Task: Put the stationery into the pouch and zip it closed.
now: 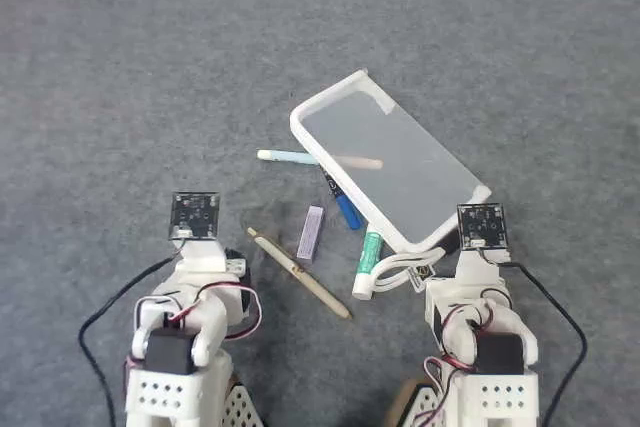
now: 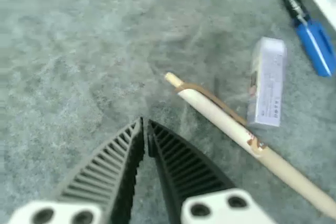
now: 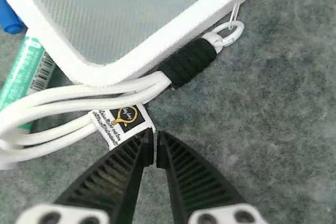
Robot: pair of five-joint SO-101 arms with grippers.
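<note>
The pouch (image 1: 400, 172), a flat case with see-through ribbed walls and a thick white zip edge, is lying slantwise on the grey mat (image 1: 120, 97), which is looking fuzzy like felt. A tan stick (image 1: 355, 161) is showing through its wall. A looped white cord (image 3: 79, 100) is hanging from one corner, bound in black binding (image 3: 189, 61) and clipped to a metal ring (image 3: 231, 30); a small tag (image 3: 122, 121) on it is carrying a black and yellow mark and print too fine to read. The green marker (image 1: 368, 259) is lying partly under that corner, its barcode label showing. A blue-capped pen (image 1: 343, 205) and a pale blue pen (image 1: 287, 157) are poking out from under the pouch's long edge. The lilac box (image 2: 269, 82), bearing blurred lettering, is lying just beside the beige pen (image 2: 236, 135), which has a brown clip. The left gripper (image 2: 146, 129) is hovering near that pen's tip, its ridged black fingers drawn almost together and gripping nothing. The right gripper (image 3: 155, 137) is sitting just beside the tag, fingers likewise at a slit and gripping nothing.
</note>
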